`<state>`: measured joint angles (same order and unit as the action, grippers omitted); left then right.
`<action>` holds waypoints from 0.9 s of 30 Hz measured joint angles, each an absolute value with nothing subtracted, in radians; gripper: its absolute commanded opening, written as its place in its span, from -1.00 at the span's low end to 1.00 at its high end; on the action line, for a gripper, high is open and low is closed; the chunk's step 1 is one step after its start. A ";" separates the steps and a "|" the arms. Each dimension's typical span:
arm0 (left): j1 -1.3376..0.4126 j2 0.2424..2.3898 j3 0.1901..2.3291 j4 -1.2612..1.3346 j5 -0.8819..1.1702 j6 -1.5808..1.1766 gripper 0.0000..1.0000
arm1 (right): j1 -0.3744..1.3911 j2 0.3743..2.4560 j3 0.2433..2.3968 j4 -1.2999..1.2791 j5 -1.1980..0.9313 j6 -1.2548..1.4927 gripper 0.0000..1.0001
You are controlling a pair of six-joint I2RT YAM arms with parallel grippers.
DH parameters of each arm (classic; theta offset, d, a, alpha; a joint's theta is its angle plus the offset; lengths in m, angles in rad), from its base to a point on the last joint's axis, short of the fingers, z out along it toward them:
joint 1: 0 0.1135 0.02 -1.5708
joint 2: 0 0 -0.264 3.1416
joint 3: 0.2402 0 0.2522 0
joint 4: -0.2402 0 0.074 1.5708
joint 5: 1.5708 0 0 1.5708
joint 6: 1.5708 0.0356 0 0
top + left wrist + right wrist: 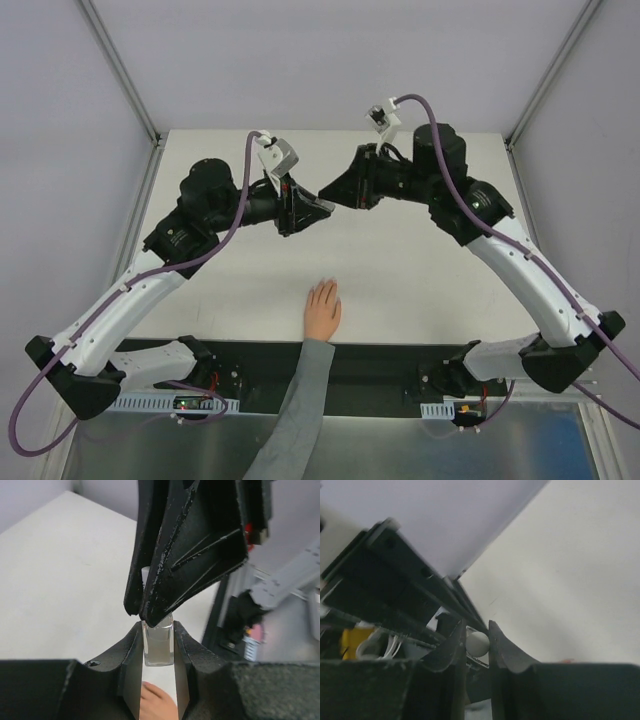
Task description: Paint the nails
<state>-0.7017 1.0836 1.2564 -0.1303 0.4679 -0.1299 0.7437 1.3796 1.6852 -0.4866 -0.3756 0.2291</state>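
A pale pinkish-beige hand (322, 309) lies flat on the white table, fingers together and pointing away, wrist in a grey sleeve (298, 405). Its nails (324, 285) are too small to make out. My left gripper (311, 211) hangs above the table behind the hand, shut on a small clear bottle (158, 644). My right gripper (329, 192) meets it from the right and is shut on the bottle's white round cap (478, 643). In the left wrist view the right gripper's fingers (185, 555) cover the bottle's top, and part of the hand (156, 703) shows below.
A black base strip (380, 365) with both arm bases runs along the table's near edge, and the sleeve crosses it. Grey walls with metal frame posts (120, 70) enclose the table at the back and sides.
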 measured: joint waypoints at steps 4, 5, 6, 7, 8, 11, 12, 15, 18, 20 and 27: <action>-0.651 1.099 1.258 -0.109 0.744 -0.250 -1.00 | 0.671 1.286 1.509 -0.297 -0.697 0.217 -1.00; -0.643 1.100 1.259 -0.097 0.787 -0.278 -1.00 | 0.668 1.286 1.509 -0.282 -0.739 0.210 -1.00; -0.635 1.097 1.259 -0.088 0.818 -0.302 -1.00 | 0.668 1.287 1.509 -0.267 -0.770 0.202 -1.00; -0.633 1.091 1.255 -0.074 0.840 -0.320 -1.00 | 0.669 1.286 1.510 -0.255 -0.799 0.200 -1.00; -0.633 1.080 1.243 -0.052 0.852 -0.333 -1.00 | 0.669 1.285 1.510 -0.245 -0.823 0.198 -1.00; -0.633 1.054 1.220 -0.022 0.854 -0.352 -1.00 | 0.677 1.284 1.517 -0.238 -0.842 0.193 -0.99; -0.633 1.048 1.214 -0.012 0.851 -0.352 -1.00 | 0.679 1.284 1.522 -0.243 -0.837 0.189 -0.86; -0.635 1.045 1.208 0.003 0.822 -0.328 -1.00 | 0.685 1.283 1.545 -0.278 -0.783 0.178 -0.09; -0.640 1.050 1.208 0.002 0.792 -0.258 -1.00 | 0.696 1.283 1.580 -0.340 -0.680 0.195 0.18; -0.649 1.059 1.210 0.003 0.764 -0.208 -1.00 | 0.702 1.280 1.606 -0.385 -0.596 0.204 0.27; -0.654 1.095 1.223 0.002 0.642 -0.115 -1.00 | 0.762 1.271 1.719 -0.520 -0.328 0.223 0.43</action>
<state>-0.6537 1.0946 1.2228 0.0021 0.6418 -0.1150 0.7620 1.2709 1.7187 -0.5201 -0.3279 0.2226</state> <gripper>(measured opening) 0.242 0.710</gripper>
